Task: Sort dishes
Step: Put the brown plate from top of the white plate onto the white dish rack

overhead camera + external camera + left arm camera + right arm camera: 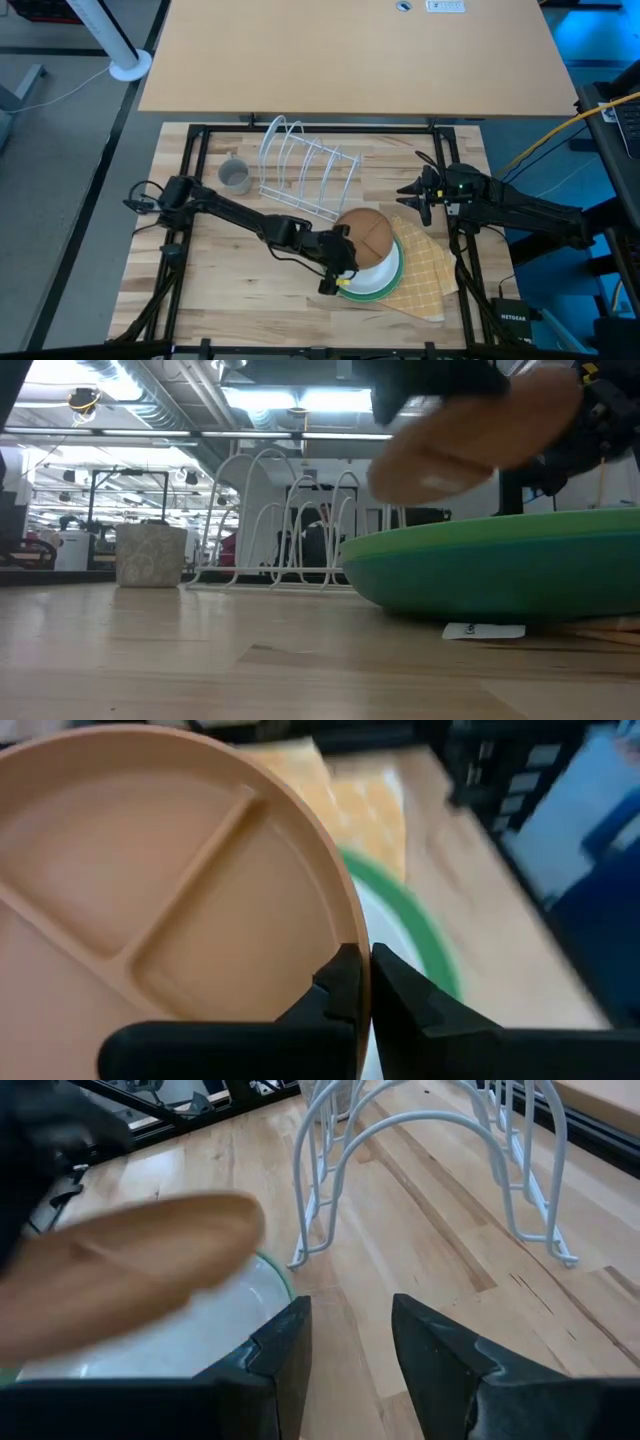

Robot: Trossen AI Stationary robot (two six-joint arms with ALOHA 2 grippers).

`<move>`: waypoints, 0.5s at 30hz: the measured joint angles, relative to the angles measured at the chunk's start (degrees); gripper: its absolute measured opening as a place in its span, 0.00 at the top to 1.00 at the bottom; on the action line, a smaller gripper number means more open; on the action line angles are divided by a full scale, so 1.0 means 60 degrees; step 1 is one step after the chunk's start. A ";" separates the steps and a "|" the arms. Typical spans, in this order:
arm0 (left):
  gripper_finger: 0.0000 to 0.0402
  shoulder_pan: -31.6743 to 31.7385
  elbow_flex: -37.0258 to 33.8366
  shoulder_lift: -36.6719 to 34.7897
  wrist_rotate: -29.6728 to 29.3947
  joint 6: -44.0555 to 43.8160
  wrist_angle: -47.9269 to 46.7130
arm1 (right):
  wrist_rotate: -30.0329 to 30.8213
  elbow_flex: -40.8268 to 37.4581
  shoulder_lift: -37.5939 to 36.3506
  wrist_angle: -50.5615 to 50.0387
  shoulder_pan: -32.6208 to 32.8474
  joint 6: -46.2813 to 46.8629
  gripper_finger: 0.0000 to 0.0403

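High view: going left to right across the table [200, 290], the small grey mug [235, 176] stands upright at about ten o'clock from the table's middle, with the white wire rack [305, 175] just beside it toward three o'clock, its hoops upright and its long axis running from ten to four o'clock. The left arm reaches from nine o'clock toward the middle, and its left claw [337, 272] is clamped narrow on the rim of the brown divided plate [366, 235]; the left wrist view shows the two dark fingers [345, 985] pinching that edge, one on each face. The low view shows the brown plate lifted clear and tilted, one edge higher than the other, above the white plate [385, 282], which lies flat on a green plate [500, 575]. Those plates rest partly on the yellow checked cloth [428, 275], which spreads toward four o'clock. The rack stands just at eleven o'clock of the raised plate, with its near corner right at the plate's edge in the high view. At three o'clock the right arm waits, its right claw [418, 195] parted moderately wide and holding nothing, pointing toward nine o'clock at the rack.
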 joint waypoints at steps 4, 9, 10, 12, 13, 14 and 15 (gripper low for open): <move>0.99 -0.0001 0.0001 -0.0654 -0.0332 -0.0605 0.0005 | 0.0141 0.0000 0.0002 0.0006 0.0001 -0.0003 0.64; 0.99 0.0028 0.0001 -0.1438 -0.1374 -0.1420 0.0526 | 0.0139 0.0000 0.0003 0.0001 0.0004 -0.0001 0.64; 1.00 0.0051 0.0001 -0.1579 -0.1552 -0.1512 0.0589 | 0.0143 0.0000 0.0000 -0.0011 0.0004 -0.0001 0.64; 1.00 0.0076 0.0001 -0.1781 -0.1927 -0.1577 0.0538 | 0.0142 0.0000 -0.0001 -0.0011 0.0001 -0.0002 0.64; 1.00 0.0098 0.0001 -0.1887 -0.2134 -0.1576 0.0507 | 0.0139 0.0000 0.0000 -0.0001 0.0000 -0.0005 0.64; 1.00 0.0135 0.0001 -0.1965 -0.2294 -0.1584 0.0439 | 0.0139 0.0000 0.0002 -0.0009 0.0001 -0.0004 0.64; 1.00 0.0195 0.0001 -0.2035 -0.2410 -0.1609 0.0420 | 0.0139 0.0000 -0.0001 -0.0014 0.0000 -0.0004 0.64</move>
